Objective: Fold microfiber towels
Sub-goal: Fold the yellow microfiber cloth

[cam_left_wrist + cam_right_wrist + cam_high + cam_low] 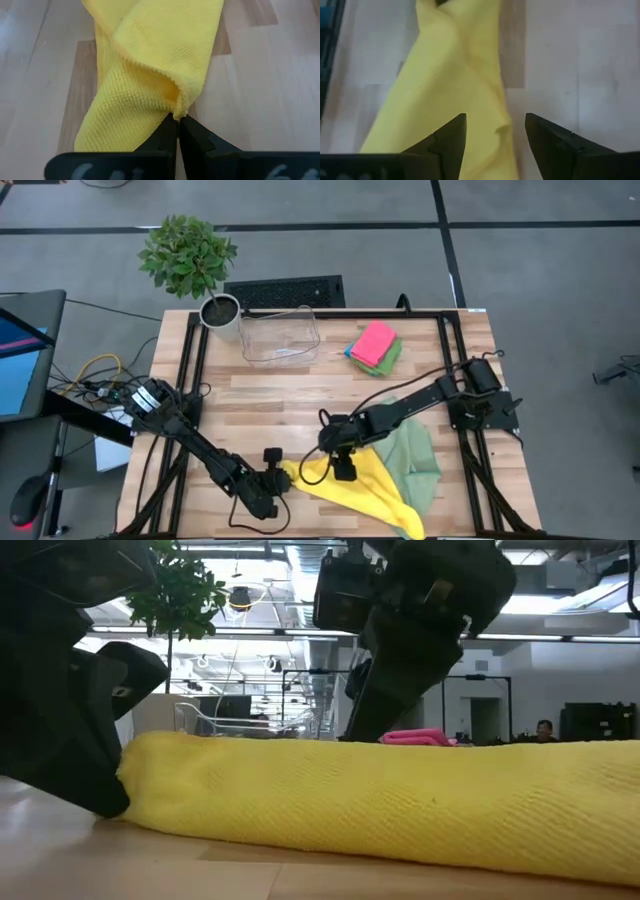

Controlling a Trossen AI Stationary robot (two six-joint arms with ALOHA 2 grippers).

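Observation:
A yellow microfiber towel [365,492] lies bunched in a long roll near the table's front edge, partly over a pale sage green towel [418,462]. My left gripper [288,478] is shut on the yellow towel's left end. My right gripper [343,471] stands open over the towel's far edge, and yellow cloth [470,100] shows between and below its fingers; whether they touch it I cannot tell. In the low view the yellow towel [400,805] fills the foreground. A folded pink towel [374,340] rests on a bright green one [390,358] at the back right. My left gripper pinches the yellow towel's left corner [179,111] between its two shut fingers, right where a hemmed edge curls over; one layer or several, I cannot tell. The fingers slant down from the table's left. The towel lies slack on the table beyond them.
A clear plastic bin [280,336] and a potted plant [220,311] stand at the back of the table. Bare wood lies between the bin and the yellow towel. Black frame rails [190,370] run along the table's left and right sides.

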